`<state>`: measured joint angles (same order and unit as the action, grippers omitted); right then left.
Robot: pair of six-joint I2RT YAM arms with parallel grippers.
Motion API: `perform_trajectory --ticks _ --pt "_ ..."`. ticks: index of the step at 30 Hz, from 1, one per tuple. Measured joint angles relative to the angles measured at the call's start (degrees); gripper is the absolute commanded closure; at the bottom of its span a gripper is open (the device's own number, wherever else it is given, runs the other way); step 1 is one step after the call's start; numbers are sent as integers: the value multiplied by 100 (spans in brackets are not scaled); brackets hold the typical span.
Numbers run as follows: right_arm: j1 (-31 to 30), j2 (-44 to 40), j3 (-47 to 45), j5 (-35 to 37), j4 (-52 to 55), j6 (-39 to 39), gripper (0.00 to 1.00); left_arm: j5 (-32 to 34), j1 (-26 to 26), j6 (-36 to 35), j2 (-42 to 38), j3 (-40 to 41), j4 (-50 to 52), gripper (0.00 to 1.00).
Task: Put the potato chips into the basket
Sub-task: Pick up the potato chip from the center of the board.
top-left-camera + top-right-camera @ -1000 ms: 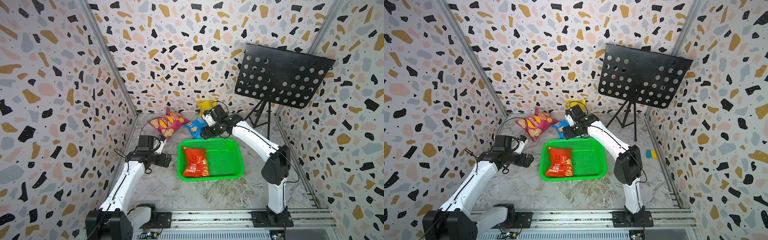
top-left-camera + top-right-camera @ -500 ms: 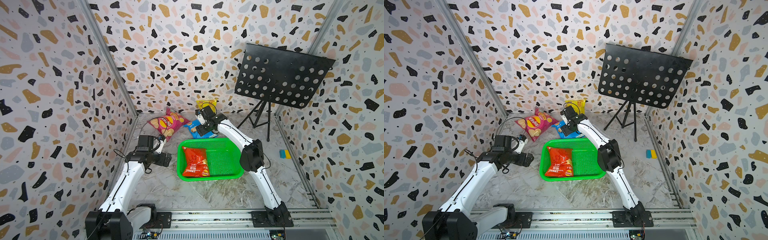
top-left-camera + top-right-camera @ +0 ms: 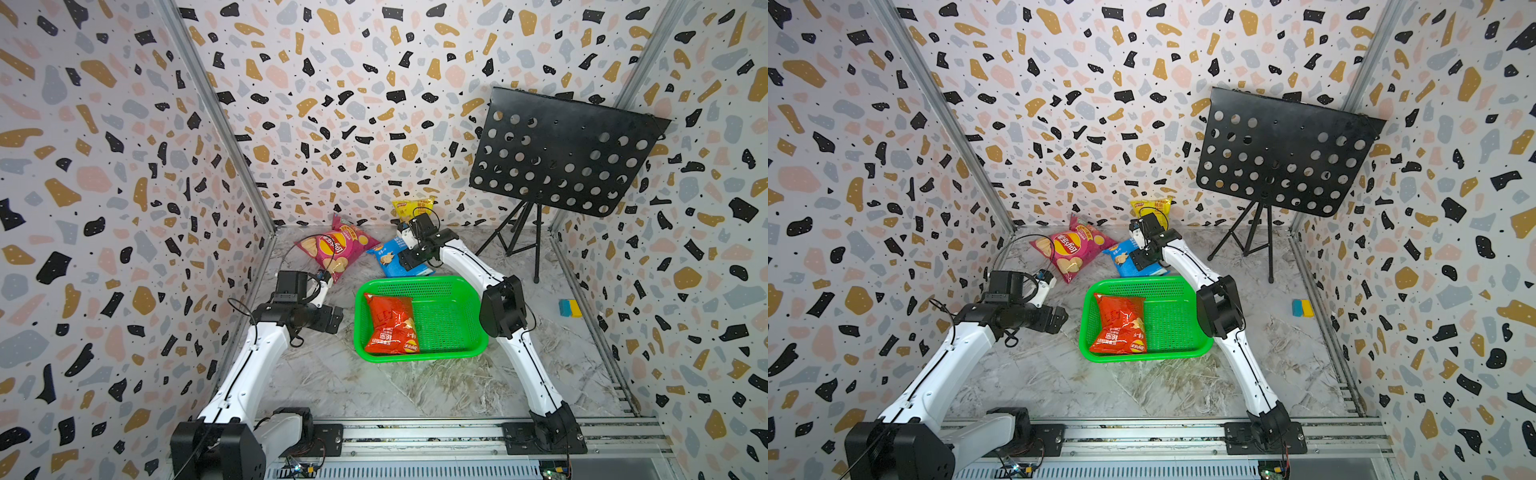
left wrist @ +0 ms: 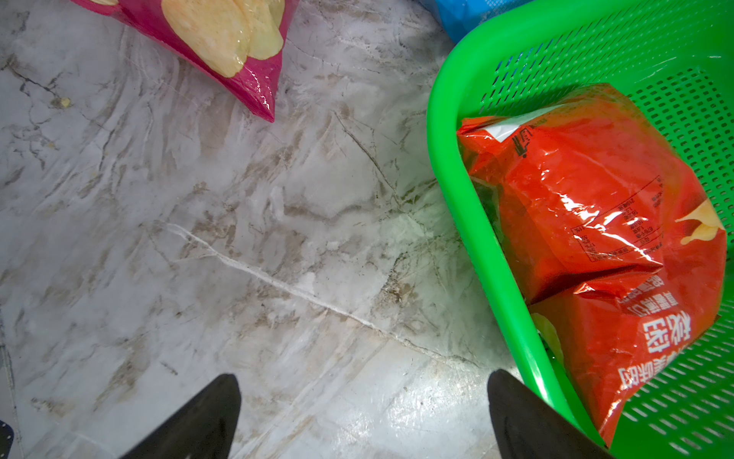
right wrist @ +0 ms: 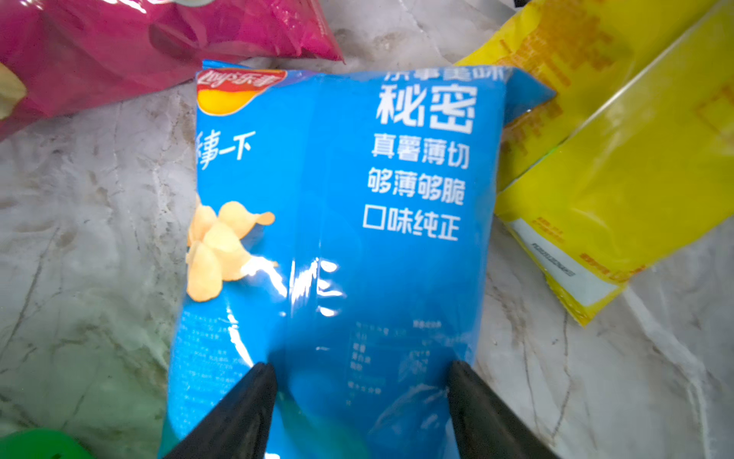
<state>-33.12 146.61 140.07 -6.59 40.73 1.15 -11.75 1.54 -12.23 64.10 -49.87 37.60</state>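
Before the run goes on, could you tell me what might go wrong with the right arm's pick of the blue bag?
The right gripper is open with its fingers over the blue bag, on its glossy puffed face, not around its edges; closing may slip or pinch only film.
The yellow bag sits right beside the blue one; a lift could drag it.
The red bag takes up one side of the basket; a drop may land on it.

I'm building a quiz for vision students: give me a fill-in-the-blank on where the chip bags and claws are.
The chip bag lying inside the green basket is ____.
The right claw hangs open over the ____ chip bag.
The left claw is open and holds ____.
The small block near the side wall is blue and ____.
Missing: red; blue; nothing; yellow.
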Motion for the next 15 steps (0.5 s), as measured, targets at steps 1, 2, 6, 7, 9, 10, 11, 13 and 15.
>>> perform_trajectory --ticks 1,2,6,7,9,10,11,13,15 --pt "-7 11 4 -31 -35 0 27 2 0 0 0 0 0 0" --pt "-11 17 17 -39 -48 2 27 0 0 0 0 2 0 0" --pt "-26 96 160 -37 -46 4 36 0 0 0 0 0 0 0" --pt "-26 114 179 -31 -48 15 42 0 0 0 0 2 -2 0" --pt "-26 133 188 -31 -50 0 52 0 0 0 0 0 0 0" --pt "-26 138 188 -24 -52 11 58 0 0 0 2 0 0 0" --pt "-26 138 188 -35 -59 -9 62 0 0 0 2 0 0 0" --pt "-26 138 221 -31 -83 2 66 2 0 0 2 0 0 0" --pt "-44 138 262 -33 -101 2 75 0 0 0 2 0 0 0"
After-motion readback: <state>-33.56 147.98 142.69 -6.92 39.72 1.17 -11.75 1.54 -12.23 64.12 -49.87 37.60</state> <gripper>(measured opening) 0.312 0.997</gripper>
